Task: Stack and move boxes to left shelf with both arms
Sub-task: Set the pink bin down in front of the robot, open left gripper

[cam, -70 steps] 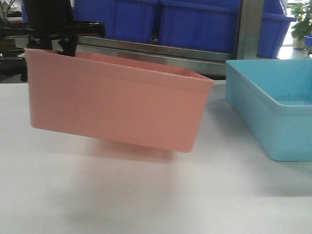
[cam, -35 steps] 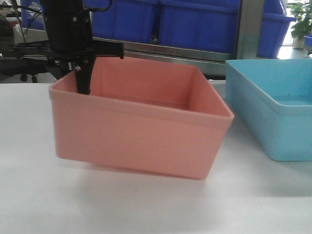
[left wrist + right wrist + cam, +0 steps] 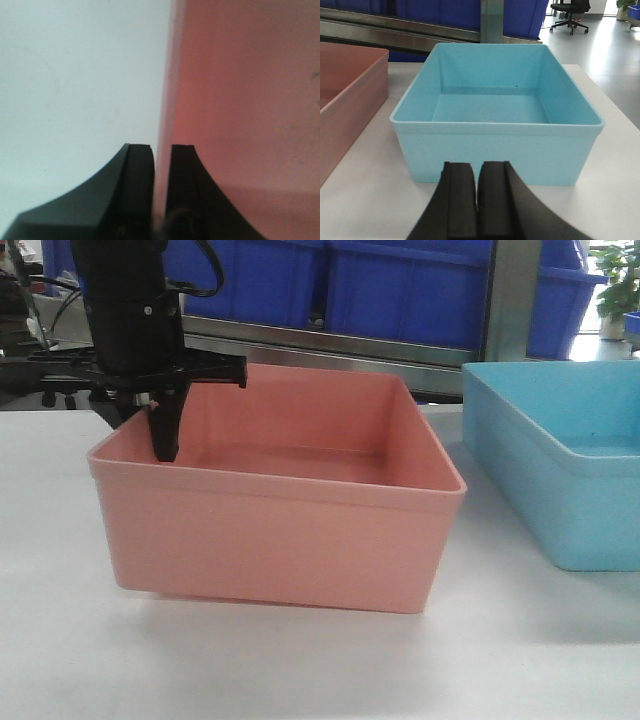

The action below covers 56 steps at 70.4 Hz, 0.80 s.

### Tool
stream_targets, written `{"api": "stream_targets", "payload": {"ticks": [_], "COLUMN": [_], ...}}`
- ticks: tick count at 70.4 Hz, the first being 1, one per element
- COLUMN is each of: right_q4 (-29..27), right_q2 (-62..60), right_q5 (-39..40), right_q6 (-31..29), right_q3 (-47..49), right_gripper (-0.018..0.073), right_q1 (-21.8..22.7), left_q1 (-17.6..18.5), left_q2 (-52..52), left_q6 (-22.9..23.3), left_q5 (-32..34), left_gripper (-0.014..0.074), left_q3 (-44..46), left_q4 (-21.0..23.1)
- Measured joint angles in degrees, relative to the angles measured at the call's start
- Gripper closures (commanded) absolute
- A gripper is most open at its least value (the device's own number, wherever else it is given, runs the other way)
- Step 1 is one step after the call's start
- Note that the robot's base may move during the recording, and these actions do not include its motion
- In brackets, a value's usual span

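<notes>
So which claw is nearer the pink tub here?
Left. The left claw grips the pink tub by its side wall, one finger inside, one outside. The right claw is shut in front of the light blue tub, apart from the pink one.

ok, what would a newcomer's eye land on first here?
The big salmon pink plastic tub at centre of the front view, with the black left tool clamped on its left wall. Next, the light sky blue plastic tub to its right, the shut right tool hanging just before it.
</notes>
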<state>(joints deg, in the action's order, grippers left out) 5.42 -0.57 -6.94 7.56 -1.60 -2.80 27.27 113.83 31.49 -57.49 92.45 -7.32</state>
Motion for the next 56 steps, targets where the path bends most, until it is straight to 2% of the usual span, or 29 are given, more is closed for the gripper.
{"api": "stream_targets", "payload": {"ticks": [23,30,43,46,56], "right_q4": [0.0,0.0,0.0,0.0,0.0], "right_q2": [0.0,0.0,0.0,0.0,0.0], "right_q5": [0.0,0.0,0.0,0.0,0.0], "right_q6": [0.0,0.0,0.0,0.0,0.0], "right_q3": [0.0,0.0,0.0,0.0,0.0], "right_gripper": [0.0524,0.0524,0.0524,0.0524,0.0524], "right_q1": [0.0,0.0,0.0,0.0,0.0], "left_q1": [0.0,-0.22,-1.41,-1.79,-2.57], "left_q2": [2.25,2.25,2.25,2.25,1.97], "left_q6": [0.1,0.1,-0.87,-2.04,-6.5], "left_q5": [-1.31,-1.34,-1.93,-2.15,-2.42], "left_gripper": [0.0575,0.0456,0.0101,0.0067,0.0064], "left_q3": [0.0,0.0,0.0,0.0,0.37], "left_q4": [0.76,0.52,0.74,1.55,4.89]}}
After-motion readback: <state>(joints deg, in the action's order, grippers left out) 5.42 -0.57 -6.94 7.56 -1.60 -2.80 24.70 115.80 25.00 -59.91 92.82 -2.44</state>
